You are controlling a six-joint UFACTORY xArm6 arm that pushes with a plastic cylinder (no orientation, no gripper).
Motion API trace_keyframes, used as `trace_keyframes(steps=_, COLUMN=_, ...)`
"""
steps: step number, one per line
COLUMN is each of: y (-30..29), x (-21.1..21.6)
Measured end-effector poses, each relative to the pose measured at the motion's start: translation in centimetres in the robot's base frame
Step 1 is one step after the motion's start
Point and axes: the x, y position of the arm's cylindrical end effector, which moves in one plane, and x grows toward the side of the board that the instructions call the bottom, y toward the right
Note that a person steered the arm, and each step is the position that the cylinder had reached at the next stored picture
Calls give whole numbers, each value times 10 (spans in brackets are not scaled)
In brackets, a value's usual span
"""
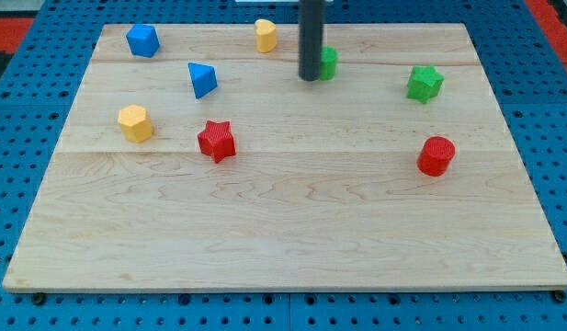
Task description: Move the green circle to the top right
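The tip [311, 79] stands near the view's top, a little right of centre, touching the left side of the green circle [328, 62], which the rod partly hides. The arm has no gripper, only this rod, so nothing opens or closes. The green circle lies on the wooden surface [292, 230] near its top edge, well apart from the top right corner. A green star [425, 83] sits to its right and a red cylinder [436, 155] below that. A yellow block [266, 35] is just left of the rod. Farther left are a blue block [142, 40], a blue triangle [202, 79], a yellow hexagon [135, 122] and a red star [216, 141].
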Motion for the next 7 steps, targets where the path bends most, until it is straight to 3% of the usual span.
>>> trace_keyframes(steps=1, y=41, x=-14)
trace_keyframes(steps=3, y=33, x=-30)
trace_keyframes(steps=4, y=61, x=-42)
trace_keyframes(steps=6, y=-2, x=-53)
trace_keyframes(steps=7, y=34, x=-69)
